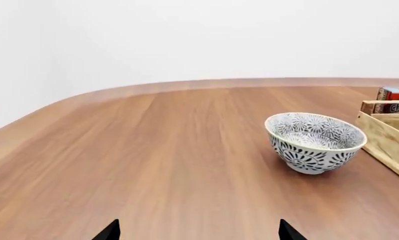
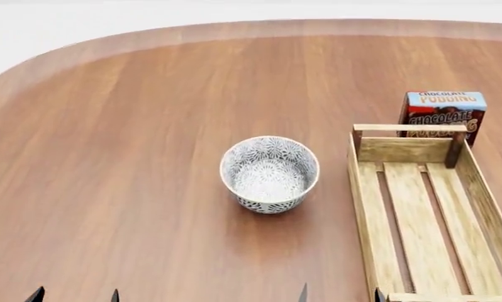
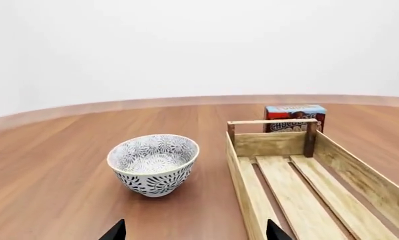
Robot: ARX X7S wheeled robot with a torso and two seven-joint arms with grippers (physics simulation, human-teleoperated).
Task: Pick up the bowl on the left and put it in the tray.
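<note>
The bowl (image 2: 270, 173), white with a grey-blue floral pattern, stands upright on the wooden table, also seen in the left wrist view (image 1: 315, 142) and the right wrist view (image 3: 153, 163). The tray (image 2: 419, 214), a light-wood slatted crate, lies just right of it, a narrow gap between them, with nothing inside it (image 3: 299, 185). My left gripper (image 2: 75, 294) (image 1: 198, 231) is open near the table's front edge, well short of the bowl. My right gripper (image 2: 339, 293) (image 3: 194, 231) is open too, near the tray's front left corner. Only the fingertips of both show.
A chocolate pudding box (image 2: 442, 116) stands upright just behind the tray's far end rail. The table (image 2: 108, 157) curves away at its far left edge, with a pale wall beyond.
</note>
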